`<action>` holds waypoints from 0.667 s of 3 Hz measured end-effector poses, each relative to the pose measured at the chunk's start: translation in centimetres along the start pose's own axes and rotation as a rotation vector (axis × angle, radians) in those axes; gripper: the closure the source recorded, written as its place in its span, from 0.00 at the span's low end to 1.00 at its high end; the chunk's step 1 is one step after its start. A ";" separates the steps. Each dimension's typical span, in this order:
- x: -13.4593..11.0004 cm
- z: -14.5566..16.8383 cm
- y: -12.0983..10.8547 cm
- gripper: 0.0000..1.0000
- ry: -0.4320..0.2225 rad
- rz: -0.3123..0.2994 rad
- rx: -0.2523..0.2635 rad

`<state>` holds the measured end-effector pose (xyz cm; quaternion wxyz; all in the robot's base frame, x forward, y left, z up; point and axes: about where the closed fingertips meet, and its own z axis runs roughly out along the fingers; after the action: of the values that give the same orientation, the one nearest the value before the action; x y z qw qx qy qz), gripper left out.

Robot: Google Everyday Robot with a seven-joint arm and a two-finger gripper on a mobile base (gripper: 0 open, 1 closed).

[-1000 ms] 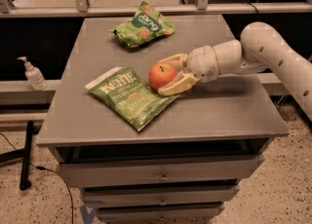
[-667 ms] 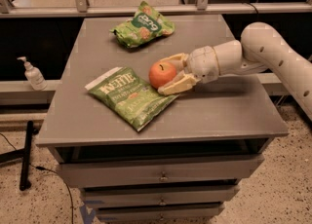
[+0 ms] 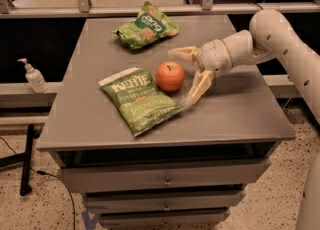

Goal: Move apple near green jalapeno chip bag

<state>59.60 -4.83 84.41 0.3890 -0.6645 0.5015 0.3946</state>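
My claw (image 3: 182, 76) stands open, its two fingers (image 3: 200, 86) spread wide and clamped on nothing. It hangs low over the tabletop (image 3: 240, 119), with my arm reaching in from the right.

The apple (image 3: 170, 76) sits at the mouth of the claw, just past my fingertips, upright on the tabletop with its stem up. One finger lies to its far side and the other to its near side. I cannot tell whether either tip touches it.

Just beyond the apple, away from my wrist, the jalapeno bag (image 3: 140, 99) lies flat. Its edge is right beside the apple, perhaps touching it. By my reckoning the apple is already where it should be, so little is left to do.

If I had to take it again, I judge the apple firm, smooth and fairly light. It is round enough to roll off at a nudge, and its skin could slip. I would close across its widest middle, one finger on each side, gently enough not to bruise it.

Farther back, beyond my upper finger, the puffy bag (image 3: 145, 25) lies well apart.
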 end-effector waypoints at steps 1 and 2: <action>0.3 -1.2 -0.1 0.00 0.013 0.000 -0.035; 0.8 -3.1 0.1 0.00 0.025 0.016 -0.044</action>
<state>60.05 -7.97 84.89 0.3650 -0.6737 0.5027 0.4002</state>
